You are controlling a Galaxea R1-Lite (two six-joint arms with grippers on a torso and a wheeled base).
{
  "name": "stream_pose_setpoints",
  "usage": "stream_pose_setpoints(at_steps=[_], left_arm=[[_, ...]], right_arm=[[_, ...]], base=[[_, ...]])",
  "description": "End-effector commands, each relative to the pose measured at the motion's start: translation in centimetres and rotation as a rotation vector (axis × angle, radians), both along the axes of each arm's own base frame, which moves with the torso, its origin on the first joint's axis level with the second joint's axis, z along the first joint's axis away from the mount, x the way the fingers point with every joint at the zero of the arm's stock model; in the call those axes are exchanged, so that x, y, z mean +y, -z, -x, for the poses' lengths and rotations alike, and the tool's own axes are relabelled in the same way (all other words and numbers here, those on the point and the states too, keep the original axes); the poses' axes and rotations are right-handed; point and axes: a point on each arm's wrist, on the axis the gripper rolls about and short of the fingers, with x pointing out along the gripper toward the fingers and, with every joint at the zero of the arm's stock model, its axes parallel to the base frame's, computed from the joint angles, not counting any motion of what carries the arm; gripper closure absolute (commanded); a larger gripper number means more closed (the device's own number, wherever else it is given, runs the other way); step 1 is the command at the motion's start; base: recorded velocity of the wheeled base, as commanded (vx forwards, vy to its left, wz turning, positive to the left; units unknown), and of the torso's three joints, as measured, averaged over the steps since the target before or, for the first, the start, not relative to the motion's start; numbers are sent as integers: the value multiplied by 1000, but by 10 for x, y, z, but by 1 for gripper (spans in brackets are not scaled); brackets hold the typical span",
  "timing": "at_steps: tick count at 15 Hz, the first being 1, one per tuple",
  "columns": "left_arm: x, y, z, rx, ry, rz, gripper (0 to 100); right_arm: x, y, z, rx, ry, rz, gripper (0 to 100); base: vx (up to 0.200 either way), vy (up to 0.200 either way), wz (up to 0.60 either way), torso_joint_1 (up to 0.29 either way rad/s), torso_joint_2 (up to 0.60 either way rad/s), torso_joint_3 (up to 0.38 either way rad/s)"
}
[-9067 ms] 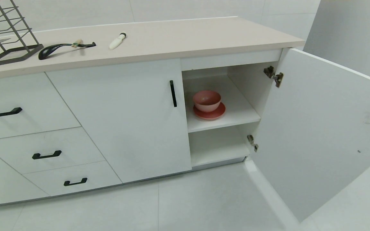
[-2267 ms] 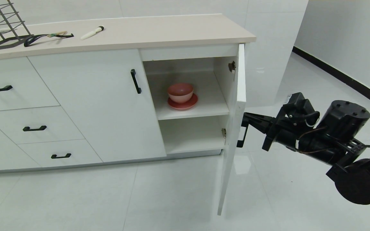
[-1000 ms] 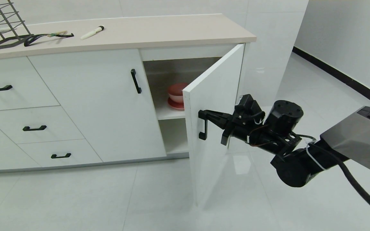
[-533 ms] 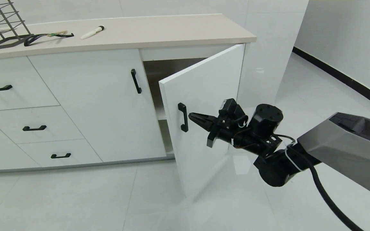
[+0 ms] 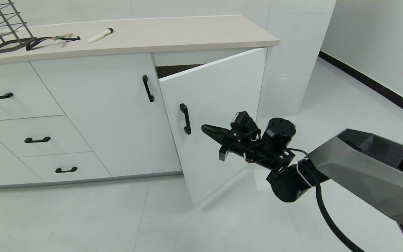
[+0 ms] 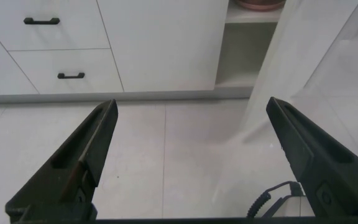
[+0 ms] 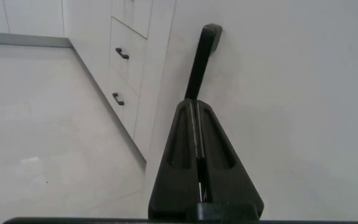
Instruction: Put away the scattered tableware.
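Tableware: red dish (image 6: 260, 4) on cupboard's upper shelf, behind door (image 5: 222, 98) that's nearly shut; ladle (image 5: 33, 43) lies on counter (image 5: 187, 31). It's light, rigid, slick I'd guess, so take it by the stem. Door prob. swings easy; its handle (image 5: 185, 119) is best grip pt. My right gripper (image 5: 205, 129), fingers together, sits just beside that handle. Left gripper (image 6: 191, 109) spread wide, empty.

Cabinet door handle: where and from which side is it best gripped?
Probably the middle of the black bar handle, coming square to the outer face of the cabinet door, pinching sideways: the bar is vertical and stands off the panel.
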Motion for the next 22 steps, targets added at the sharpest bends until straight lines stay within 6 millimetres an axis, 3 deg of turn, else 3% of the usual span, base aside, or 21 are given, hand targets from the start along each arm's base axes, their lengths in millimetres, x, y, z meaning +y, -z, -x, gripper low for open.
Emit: stream_pose_setpoints(at_steps=[1,7,9,11,12,13,14,15,16,17,19,22], left_arm=[[0,0,0,-1,0,1,0],[0,0,0,0,-2,3,0],[0,0,0,0,-2,13,0],[0,0,0,-1,-2,15,0],[0,0,0,-1,-2,15,0],[0,0,0,-1,-2,15,0],[0,0,0,0,-2,13,0],[0,0,0,-1,0,6,0],[0,0,0,-1,3,1,0],[0,0,0,1,1,-23,0],[0,0,0,3,0,-43,0],[0,0,0,3,0,-33,0]], right_arm=[[-3,-1,4,9,1,8,100],[-51,-48,75,33,-1,31,100],[-72,-74,125,14,-34,15,100],[-112,-79,169,29,-15,26,100],[-122,-78,177,34,3,28,100],[-163,-74,201,39,96,32,100],[-210,-73,243,-16,248,5,100],[-233,-73,279,-104,337,-29,100],[-242,-71,297,-151,378,-41,100],[-254,-66,334,-239,459,-74,100],[-260,-54,357,-205,565,-88,100],[-266,-1,391,40,670,-75,100]], base=[[0,0,0,0,0,0],[0,0,0,0,0,0],[0,0,0,0,0,0],[0,0,0,0,0,0],[0,0,0,0,0,0],[0,0,0,0,0,0],[0,0,0,0,0,0],[0,0,0,0,0,0],[0,0,0,0,0,0],[0,0,0,0,0,0],[0,0,0,0,0,0],[0,0,0,0,0,0]])
